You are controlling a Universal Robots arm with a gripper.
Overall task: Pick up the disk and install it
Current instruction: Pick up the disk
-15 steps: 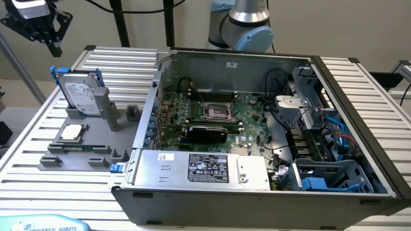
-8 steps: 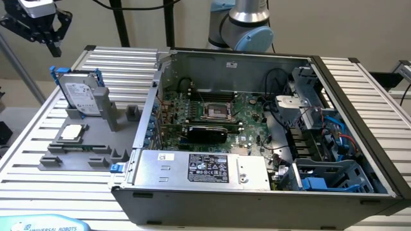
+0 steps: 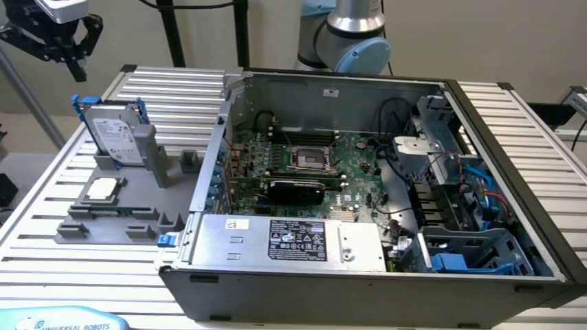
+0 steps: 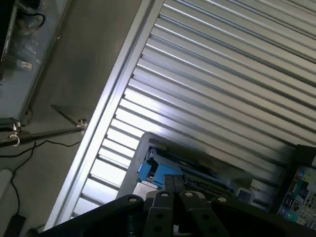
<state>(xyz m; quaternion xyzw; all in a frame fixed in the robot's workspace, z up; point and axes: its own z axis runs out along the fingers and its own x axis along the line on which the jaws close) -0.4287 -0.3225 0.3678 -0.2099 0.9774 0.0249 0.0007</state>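
- Overhead, the gripper [image 3: 75,65] hung at the exterior view's far left, above the disk [image 3: 117,137] and well apart from it.
- Its fingers [image 4: 171,183] looked drawn close together, with nothing between them.
- The disk stood upright in a grey holder [image 3: 137,213] on the slatted table [image 3: 55,268], to the exterior view's left of the open case [image 3: 367,282].
- A small chip [image 3: 101,190] lay on the holder, just nearer than the disk.
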